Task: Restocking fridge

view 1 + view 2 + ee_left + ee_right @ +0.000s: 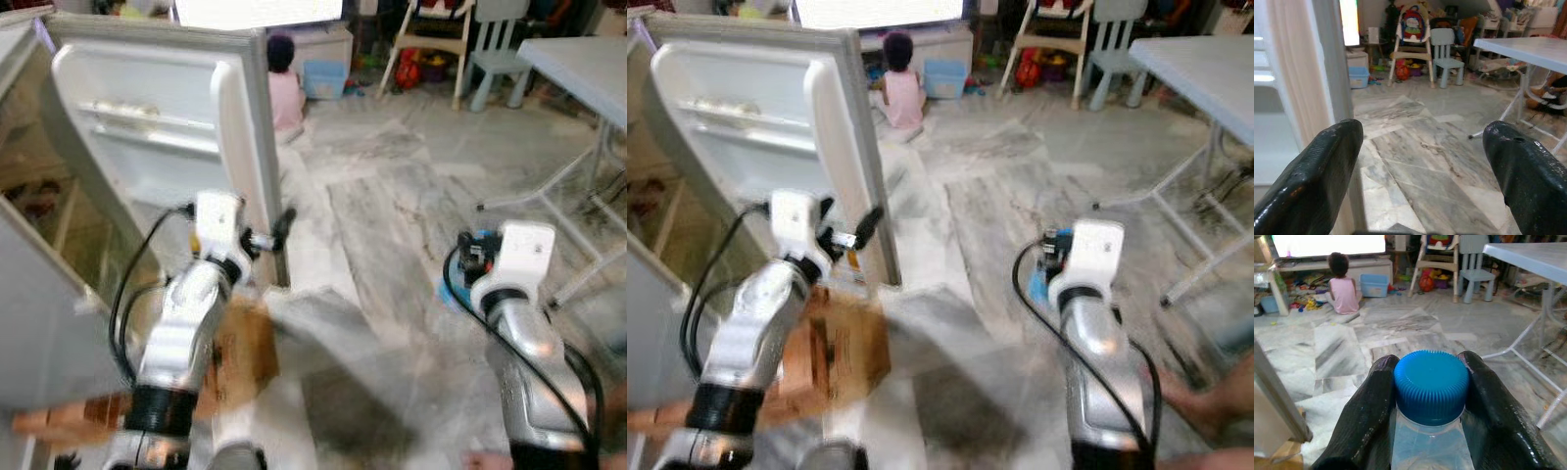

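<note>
- Clearly the right gripper (pixel 1431 396) is clamped on a clear bottle (pixel 1427 443) just under its blue cap (pixel 1431 384), carried low, probably so it stays upright.
- Its partner, the left gripper (pixel 1425 161), is spread wide and empty beside the fridge door (pixel 162 127), which stands open, likely ready for loading.
- Beyond, a person (pixel 1343 284) sits on the floor.

Daylight fills the room evenly, and the bright white screen (pixel 1327 245) at the far wall is blown out to pure glare. Both head views smear with motion, worst over the brown cardboard box (pixel 838 352) beneath the left gripper (pixel 279 230). The wrist views stay sharper; the ribbed blue bottle cap (pixel 1431 384) looks crisp, its black fingers (pixel 1364 421) glossy with highlights.
</note>
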`<state>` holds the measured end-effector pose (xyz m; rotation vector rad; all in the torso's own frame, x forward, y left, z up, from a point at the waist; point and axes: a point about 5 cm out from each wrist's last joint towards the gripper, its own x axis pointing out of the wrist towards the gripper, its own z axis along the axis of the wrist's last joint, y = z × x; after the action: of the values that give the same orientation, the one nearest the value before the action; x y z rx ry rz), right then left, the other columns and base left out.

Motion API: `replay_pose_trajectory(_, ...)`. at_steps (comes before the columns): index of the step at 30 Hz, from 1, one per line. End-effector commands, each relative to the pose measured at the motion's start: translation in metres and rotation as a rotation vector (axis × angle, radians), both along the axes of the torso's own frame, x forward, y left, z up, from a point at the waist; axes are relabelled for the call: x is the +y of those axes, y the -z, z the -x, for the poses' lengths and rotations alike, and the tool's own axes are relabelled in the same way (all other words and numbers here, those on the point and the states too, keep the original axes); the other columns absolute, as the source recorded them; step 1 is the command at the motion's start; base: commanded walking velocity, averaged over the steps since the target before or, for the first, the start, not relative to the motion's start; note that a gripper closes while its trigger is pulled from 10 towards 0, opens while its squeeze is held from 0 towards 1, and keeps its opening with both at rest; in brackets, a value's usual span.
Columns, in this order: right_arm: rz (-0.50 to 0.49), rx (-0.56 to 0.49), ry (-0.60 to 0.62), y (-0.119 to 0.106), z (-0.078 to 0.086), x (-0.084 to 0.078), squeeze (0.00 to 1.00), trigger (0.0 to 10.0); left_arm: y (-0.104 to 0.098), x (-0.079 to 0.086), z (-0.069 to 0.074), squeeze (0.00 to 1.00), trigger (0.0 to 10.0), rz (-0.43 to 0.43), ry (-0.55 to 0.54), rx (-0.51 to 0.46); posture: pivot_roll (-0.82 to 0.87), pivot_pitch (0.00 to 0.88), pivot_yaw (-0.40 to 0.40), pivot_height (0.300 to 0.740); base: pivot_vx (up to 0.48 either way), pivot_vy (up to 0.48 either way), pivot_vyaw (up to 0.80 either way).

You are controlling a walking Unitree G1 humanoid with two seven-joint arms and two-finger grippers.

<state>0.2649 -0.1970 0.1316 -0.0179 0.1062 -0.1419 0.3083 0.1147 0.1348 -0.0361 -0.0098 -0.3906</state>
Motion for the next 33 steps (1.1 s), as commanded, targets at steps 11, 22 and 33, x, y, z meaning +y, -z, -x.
replay_pose_trajectory(11,-0.006,-0.076,-0.053,-0.012,-0.003,0.015,0.00,10.0,-0.001,0.015,-0.006,0.00,10.0,-0.104,-0.097,-0.033,0.00,0.000,0.008,0.740,0.478,0.000,0.00)
replay_pose_trajectory(22,0.009,-0.104,-0.130,-0.016,-0.004,0.021,0.00,10.0,0.007,0.026,-0.014,0.00,10.0,-0.137,-0.237,0.006,-0.01,0.000,0.013,0.740,0.478,0.000,0.45)
replay_pose_trajectory(33,-0.001,-0.098,-0.160,-0.017,-0.006,0.020,0.00,10.0,0.010,0.023,-0.027,0.00,10.0,-0.138,-0.268,0.032,-0.03,0.000,0.012,0.740,0.465,0.000,0.04)
